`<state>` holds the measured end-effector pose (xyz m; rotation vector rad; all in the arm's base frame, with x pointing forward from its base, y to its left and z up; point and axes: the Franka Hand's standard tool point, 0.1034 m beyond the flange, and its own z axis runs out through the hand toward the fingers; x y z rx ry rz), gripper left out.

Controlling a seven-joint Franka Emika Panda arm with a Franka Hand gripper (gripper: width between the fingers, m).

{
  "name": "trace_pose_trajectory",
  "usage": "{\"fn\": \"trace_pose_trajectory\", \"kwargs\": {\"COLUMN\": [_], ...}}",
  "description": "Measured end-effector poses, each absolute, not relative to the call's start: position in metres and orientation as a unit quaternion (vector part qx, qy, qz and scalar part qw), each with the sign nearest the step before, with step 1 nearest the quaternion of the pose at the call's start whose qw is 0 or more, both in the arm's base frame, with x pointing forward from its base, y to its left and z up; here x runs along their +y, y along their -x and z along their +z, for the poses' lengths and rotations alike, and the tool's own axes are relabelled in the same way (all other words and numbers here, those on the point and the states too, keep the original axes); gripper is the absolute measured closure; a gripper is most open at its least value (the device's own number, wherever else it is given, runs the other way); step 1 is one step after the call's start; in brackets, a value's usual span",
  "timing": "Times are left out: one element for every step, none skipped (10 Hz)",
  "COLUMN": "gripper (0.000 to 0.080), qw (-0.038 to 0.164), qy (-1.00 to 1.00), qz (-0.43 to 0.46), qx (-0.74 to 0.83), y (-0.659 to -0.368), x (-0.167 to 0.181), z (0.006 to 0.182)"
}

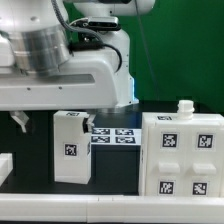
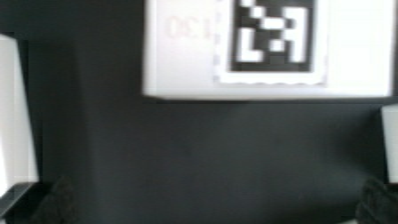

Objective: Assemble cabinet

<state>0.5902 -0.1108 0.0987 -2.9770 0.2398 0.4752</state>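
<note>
Close in, the wrist view shows the gripper (image 2: 205,205) open: its dark fingertips (image 2: 25,202) sit at opposite edges with only bare black table (image 2: 196,150) between them, and they hold nothing. Beyond them lies the tagged face of one white cabinet piece, probably the block (image 2: 240,50), apart from the fingers. White strips at both sides are too cropped to name.

In the exterior view the arm (image 1: 60,60) fills the near upper part and the gripper's fingertips show below it. Past it the cabinet's pieces stand in a row on the table. A cut-off slab (image 1: 4,166) is at that view's left edge, the upright block (image 1: 72,148) is in the middle, and the big box (image 1: 180,155) is at the right, well apart from the block. Furthest back, between block and box, lies the marker board (image 1: 112,137).

The pieces look rigid, light and matte, so they should not be slippery but may tip. I judge the block is best taken across its narrow sides, near the top. The box seems too wide for the jaws except at a wall.

Count: three cabinet pieces, one knob (image 1: 184,105) on the box's top, one marker board.
</note>
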Motion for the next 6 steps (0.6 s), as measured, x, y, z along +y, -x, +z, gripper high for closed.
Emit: {"fn": "trace_pose_trajectory", "kwargs": {"gripper": [0.0002, 0.0002, 0.0002, 0.0002, 0.0002, 0.0002], "qw": [0.061, 0.058, 0.06, 0.062, 0.061, 0.065], "qy": [0.98, 0.983, 0.981, 0.977, 0.972, 0.967], "qz": [0.17, 0.158, 0.168, 0.187, 0.204, 0.224], "qx": [0.078, 0.079, 0.081, 0.086, 0.095, 0.102], "y": [-0.591, -0.595, -0.594, -0.595, -0.597, -0.592], "x": [-0.111, -0.113, -0.113, -0.115, -0.11, -0.108], "z": [0.098, 0.098, 0.096, 0.091, 0.088, 0.082]}}
